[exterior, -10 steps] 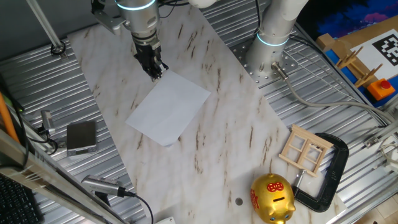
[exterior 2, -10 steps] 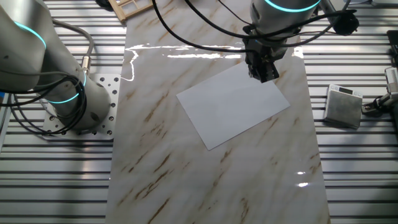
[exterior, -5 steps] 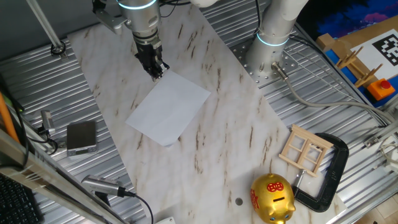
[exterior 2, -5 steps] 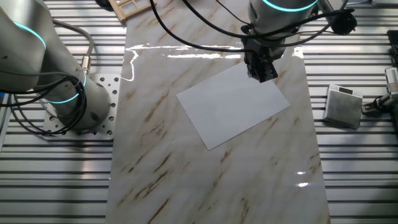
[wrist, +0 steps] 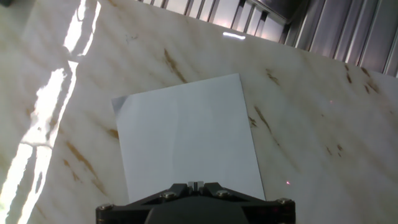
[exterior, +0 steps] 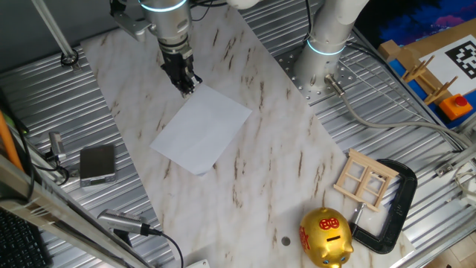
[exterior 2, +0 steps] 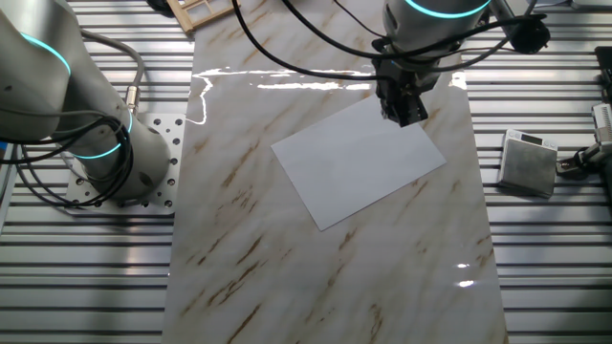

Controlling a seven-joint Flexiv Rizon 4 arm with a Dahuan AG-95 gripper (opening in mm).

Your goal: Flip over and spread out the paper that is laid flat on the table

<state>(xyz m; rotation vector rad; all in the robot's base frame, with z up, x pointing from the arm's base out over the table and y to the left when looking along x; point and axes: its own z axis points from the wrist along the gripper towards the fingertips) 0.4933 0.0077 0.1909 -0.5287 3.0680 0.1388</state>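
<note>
The paper (exterior: pixel 201 128) is a plain white sheet lying flat on the marble table (exterior: pixel 282 171). It also shows in the other fixed view (exterior 2: pixel 359 161) and in the hand view (wrist: pixel 186 143). My gripper (exterior: pixel 186 84) points down at the sheet's far edge, near one corner; in the other fixed view the gripper (exterior 2: pixel 403 110) stands over the sheet's upper right edge. In the hand view the gripper (wrist: pixel 196 185) has its fingers pressed together right at the sheet's near edge, which runs under them. One corner of the sheet is bent; the rest lies flat.
A small grey pad (exterior: pixel 97 163) lies on the ribbed metal left of the table. A gold piggy bank (exterior: pixel 325 237), a wooden frame (exterior: pixel 364 179) and a black clamp (exterior: pixel 390 208) sit at the near right end. The second arm's base (exterior: pixel 320 56) stands beside the table.
Almost nothing: the gripper stays at the sheet's edge. The paper has not moved.
</note>
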